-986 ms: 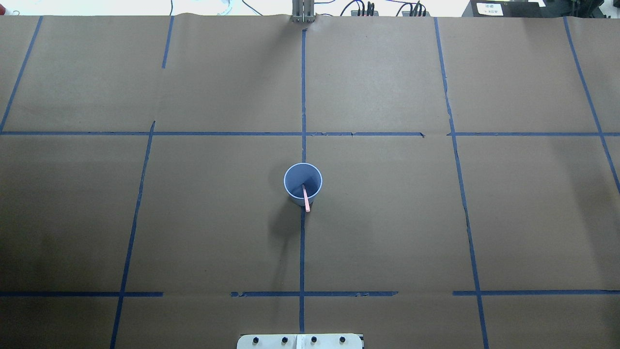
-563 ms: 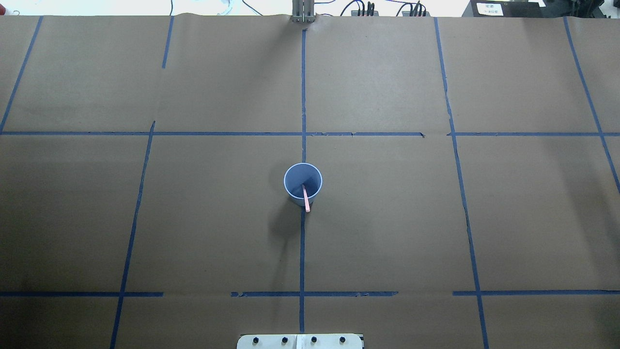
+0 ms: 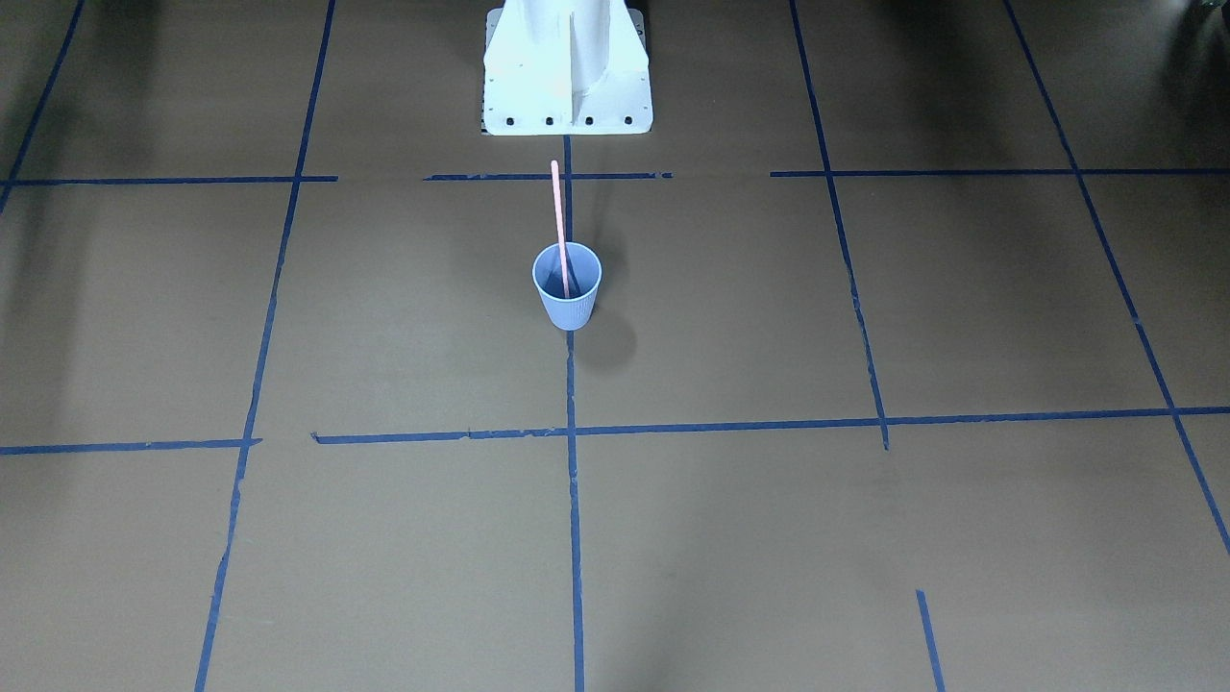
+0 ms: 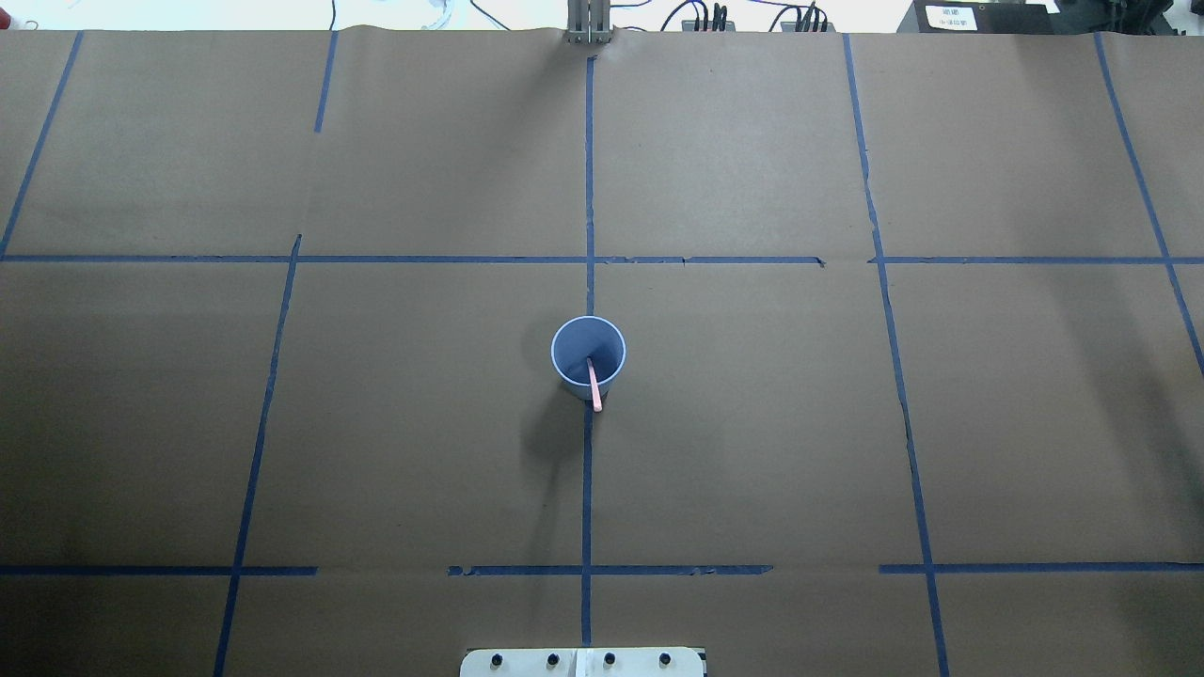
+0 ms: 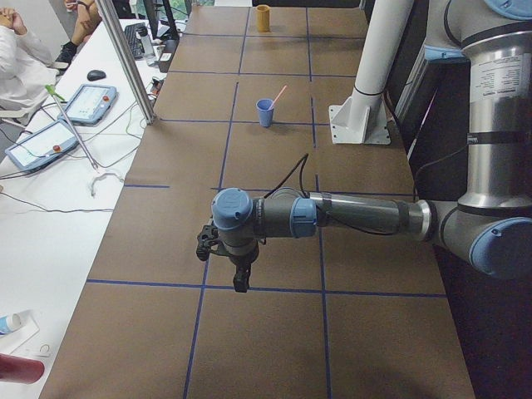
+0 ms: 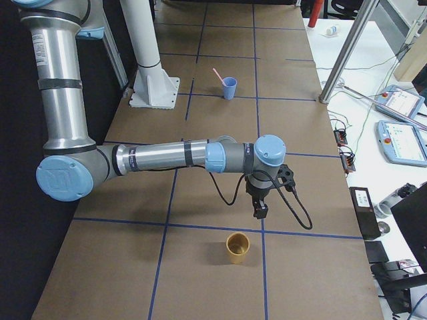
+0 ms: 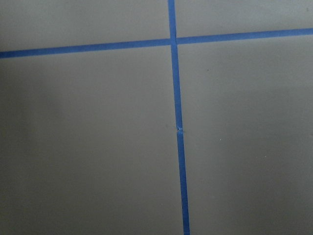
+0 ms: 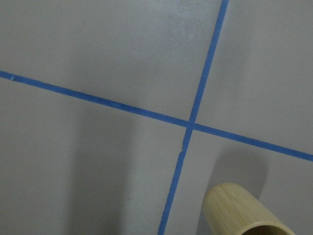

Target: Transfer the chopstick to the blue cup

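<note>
There is one blue cup (image 3: 569, 308), standing upright on the centre tape line, a little in front of the robot's white base (image 3: 567, 67). One pink chopstick (image 3: 556, 221) stands in the cup, its lower end inside and its upper end leaning over the rim towards the robot. One tan wooden cup (image 6: 238, 248) stands upright near the table's end on the robot's right, well apart from the blue cup.

Two arms are in sight, both stretched low over the ends of the table. The left gripper (image 5: 241, 281) hangs over bare paper beside a tape crossing. The right gripper (image 6: 260, 212) hangs near the wooden cup without touching it. Both show only from the side, so I cannot tell whether either pincer is spread or pressed together.

The table (image 4: 752, 423) is covered in brown paper, marked into squares with blue tape. White benches along the far side carry two tablets (image 5: 87, 101), cables and a metal post (image 5: 125, 58). Two people sit there.
</note>
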You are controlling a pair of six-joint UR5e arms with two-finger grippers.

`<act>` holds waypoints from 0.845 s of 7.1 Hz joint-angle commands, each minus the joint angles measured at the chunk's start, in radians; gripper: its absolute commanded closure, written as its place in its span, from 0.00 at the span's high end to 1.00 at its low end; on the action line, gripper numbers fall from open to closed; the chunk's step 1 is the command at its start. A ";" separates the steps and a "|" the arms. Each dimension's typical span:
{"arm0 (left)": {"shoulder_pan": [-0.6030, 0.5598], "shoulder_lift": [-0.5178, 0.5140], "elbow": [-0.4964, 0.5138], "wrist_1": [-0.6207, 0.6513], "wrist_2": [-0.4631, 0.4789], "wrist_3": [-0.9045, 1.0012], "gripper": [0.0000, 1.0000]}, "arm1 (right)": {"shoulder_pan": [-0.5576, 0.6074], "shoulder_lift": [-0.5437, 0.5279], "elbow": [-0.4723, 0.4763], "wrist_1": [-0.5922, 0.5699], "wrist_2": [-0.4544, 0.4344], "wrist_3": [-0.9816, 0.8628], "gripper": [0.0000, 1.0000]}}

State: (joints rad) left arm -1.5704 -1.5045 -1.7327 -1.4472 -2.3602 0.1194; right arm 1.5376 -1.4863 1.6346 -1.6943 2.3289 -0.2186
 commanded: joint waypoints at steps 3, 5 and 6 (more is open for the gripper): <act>0.003 -0.036 0.032 -0.012 -0.007 0.006 1.00 | 0.028 -0.096 0.083 -0.007 -0.003 -0.013 1.00; 0.004 -0.037 0.027 -0.009 -0.011 0.003 1.00 | 0.053 -0.172 0.145 -0.007 -0.006 -0.031 1.00; 0.004 -0.037 0.044 -0.009 -0.043 0.003 1.00 | 0.059 -0.178 0.142 -0.005 -0.008 -0.042 1.00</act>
State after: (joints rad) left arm -1.5665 -1.5411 -1.6999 -1.4568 -2.3795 0.1241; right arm 1.5884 -1.6438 1.7665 -1.7012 2.3229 -0.2496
